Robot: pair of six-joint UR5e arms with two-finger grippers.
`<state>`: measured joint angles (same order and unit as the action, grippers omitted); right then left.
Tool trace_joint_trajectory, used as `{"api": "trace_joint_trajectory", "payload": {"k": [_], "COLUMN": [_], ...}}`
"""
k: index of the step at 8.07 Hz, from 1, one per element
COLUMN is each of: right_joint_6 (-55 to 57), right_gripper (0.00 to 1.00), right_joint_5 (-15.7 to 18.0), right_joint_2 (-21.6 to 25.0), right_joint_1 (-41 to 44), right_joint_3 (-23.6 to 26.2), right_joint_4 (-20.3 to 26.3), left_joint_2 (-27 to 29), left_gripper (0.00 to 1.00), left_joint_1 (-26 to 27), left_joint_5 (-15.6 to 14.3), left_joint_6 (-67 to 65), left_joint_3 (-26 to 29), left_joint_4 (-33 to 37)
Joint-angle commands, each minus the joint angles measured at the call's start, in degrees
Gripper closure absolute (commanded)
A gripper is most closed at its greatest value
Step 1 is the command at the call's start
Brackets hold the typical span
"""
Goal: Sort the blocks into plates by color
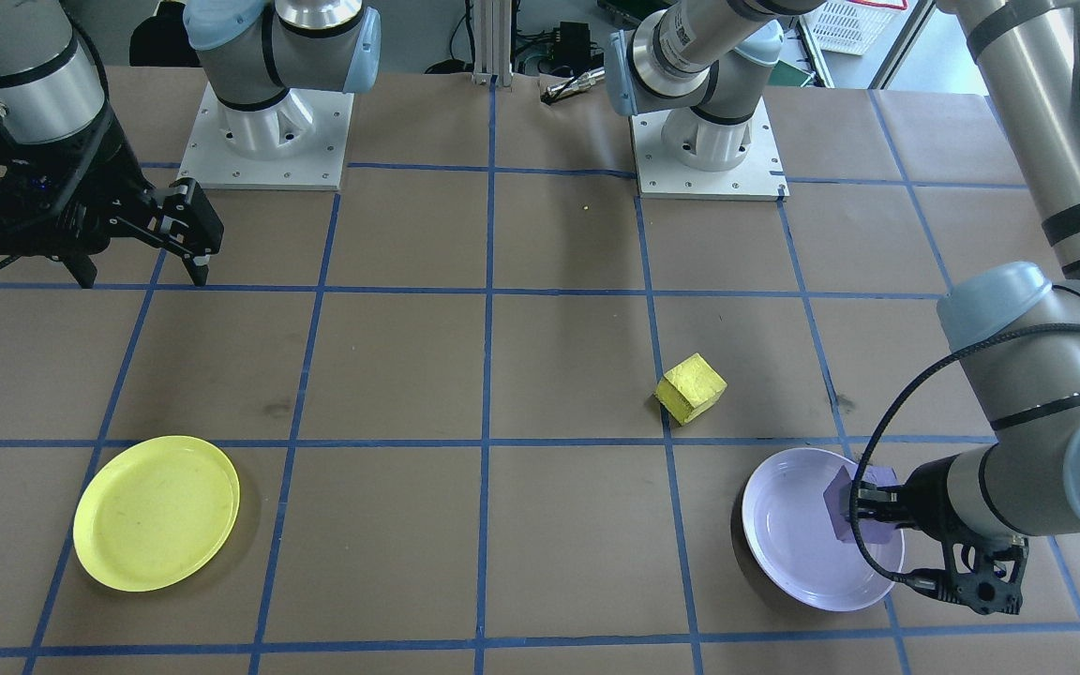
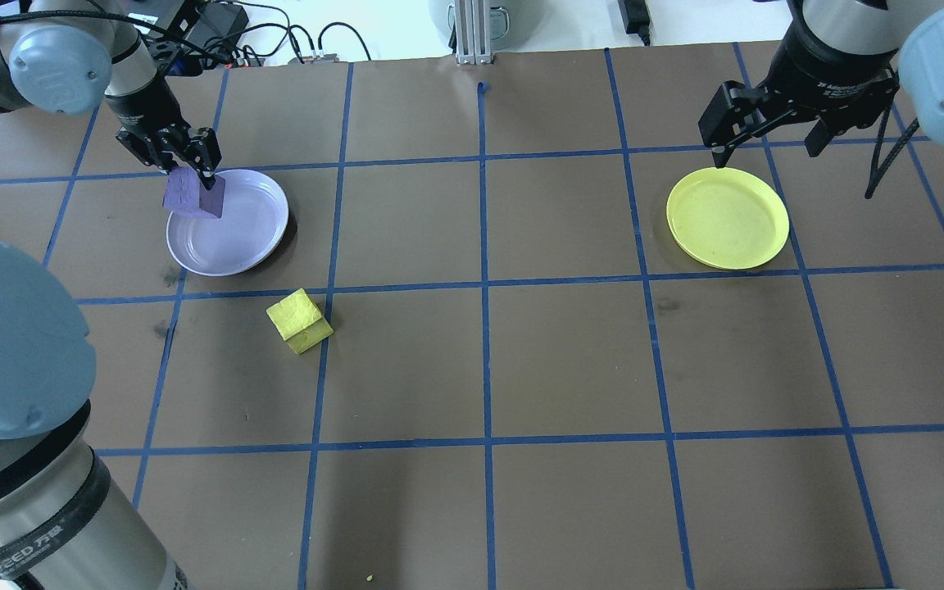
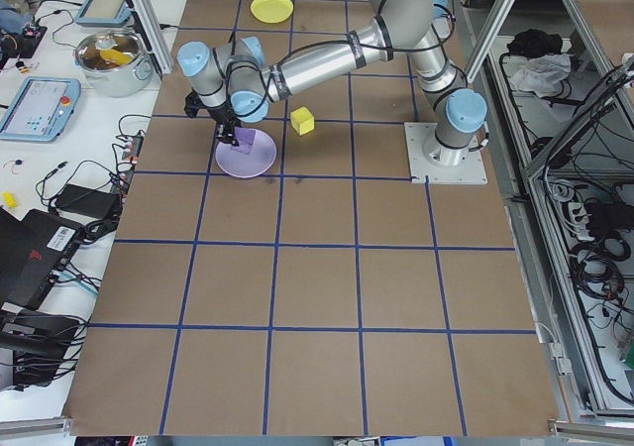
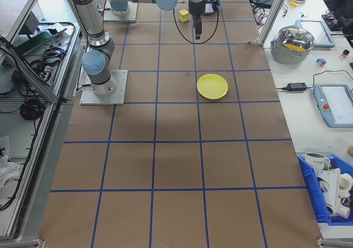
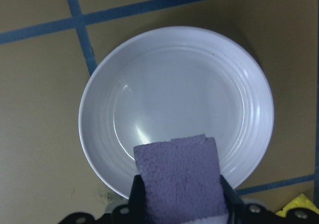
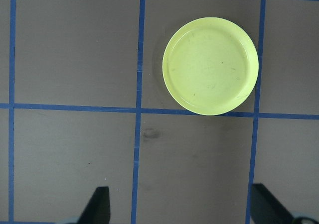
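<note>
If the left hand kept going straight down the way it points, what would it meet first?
The lavender plate. The left hand, shut on the purple block, points down over the plate's near rim, so the block would probably land on or just inside that rim; it hangs a short way above the table.

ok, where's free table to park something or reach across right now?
Widest bare stretch: the grid squares between the lavender plate and the yellow plate, plus the whole near row below them. Crowded spot: the left gripper holds the purple block over the lavender plate's rim, yellow block just beside it. The right gripper hangs open by the yellow plate.
</note>
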<state>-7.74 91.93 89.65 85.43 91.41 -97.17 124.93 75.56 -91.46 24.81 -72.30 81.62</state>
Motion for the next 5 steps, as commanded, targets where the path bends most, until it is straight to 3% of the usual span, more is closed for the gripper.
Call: {"api": "trace_joint_trajectory", "payload": {"k": [1,2,3,5], "right_joint_6": [0.00,0.00,0.09,-0.17], "right_gripper": [0.00,0.00,0.00,0.00], "right_joint_5": [-0.08,-0.08,-0.25,-0.17], "right_joint_2": [0.00,0.00,0.00,0.00], "right_joint_1": [0.00,0.00,0.00,0.00], "right_joint_3": [0.00,0.00,-0.09,0.00], "right_joint_4": [-0.04,-0.04,-0.04,-0.04], "left_joint_2": [1.28,1.28,1.11,0.93], "left_gripper": [0.55,0.18,0.00,0.00], "left_joint_1": [0.02,-0.06,-0.07,0.11], "left_joint_5": [-0.12,-0.03,0.06,0.14], "left_joint_6": [0.06,-0.20,-0.12,-0.20], "left_joint_3": [-0.03,-0.20,-0.21,-0.29], "left_joint_4": [-2.95,-4.62,-4.89,-4.90]}}
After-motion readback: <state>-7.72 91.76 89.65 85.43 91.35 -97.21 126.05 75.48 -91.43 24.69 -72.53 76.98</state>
